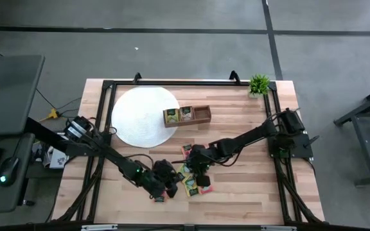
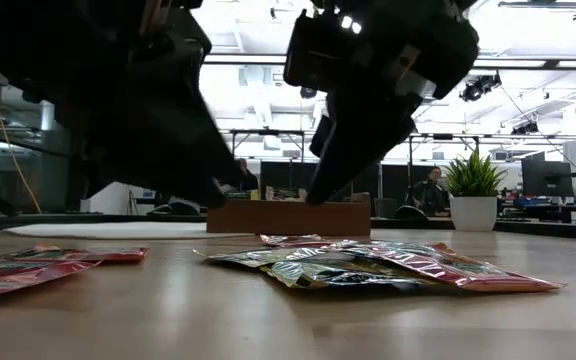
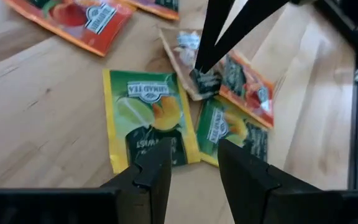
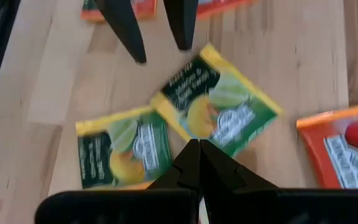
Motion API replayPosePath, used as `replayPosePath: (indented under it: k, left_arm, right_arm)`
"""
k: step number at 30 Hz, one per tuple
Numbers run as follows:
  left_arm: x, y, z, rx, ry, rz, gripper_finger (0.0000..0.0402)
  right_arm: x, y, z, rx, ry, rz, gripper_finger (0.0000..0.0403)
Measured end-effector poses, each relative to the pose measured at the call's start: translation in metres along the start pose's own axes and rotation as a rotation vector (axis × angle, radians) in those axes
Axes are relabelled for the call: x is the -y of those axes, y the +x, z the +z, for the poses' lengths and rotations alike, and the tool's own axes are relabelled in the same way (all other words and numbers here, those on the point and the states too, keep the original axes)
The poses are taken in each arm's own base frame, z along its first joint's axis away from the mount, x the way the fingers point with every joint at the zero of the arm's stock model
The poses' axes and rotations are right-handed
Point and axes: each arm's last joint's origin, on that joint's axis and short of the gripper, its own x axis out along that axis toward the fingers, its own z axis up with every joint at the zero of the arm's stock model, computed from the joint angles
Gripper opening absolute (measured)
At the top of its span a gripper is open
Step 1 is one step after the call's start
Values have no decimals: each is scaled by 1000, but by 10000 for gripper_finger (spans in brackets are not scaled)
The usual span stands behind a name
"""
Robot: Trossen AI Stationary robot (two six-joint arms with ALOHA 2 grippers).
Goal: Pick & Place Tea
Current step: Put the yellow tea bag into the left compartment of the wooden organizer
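The tea packets (image 1: pixel 191 181) are being seen scattered on the wooden table (image 1: pixel 249 192) at the lower centre of the high view. The left gripper (image 1: pixel 167 188) is being held part open and empty just left of the pile, one green-yellow packet (image 3: pixel 149 118) lying before its fingers. The right gripper (image 1: pixel 201 174) is being kept pinched shut, empty, over the pile

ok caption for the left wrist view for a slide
Left gripper, fingers apart, poised over a yellow-green tea packet while the right gripper hovers over the pile.
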Motion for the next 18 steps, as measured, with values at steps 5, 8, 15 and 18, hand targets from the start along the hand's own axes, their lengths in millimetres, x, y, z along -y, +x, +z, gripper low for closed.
replayPosePath:
  k: [5,8,15,18]
  left_arm:
    - [-5,0,-2,-31,22,37,129]
    - [-5,0,-3,-44,14,42,129]
    - [-9,0,-4,-64,27,75,129]
    - [-10,0,-4,-67,26,80,129]
  right_arm:
    - [2,4,2,23,-7,0,0]
    - [3,7,1,25,-9,-3,0]
    - [5,12,-1,18,-5,-26,0]
    - [6,13,-4,21,-3,-41,0]
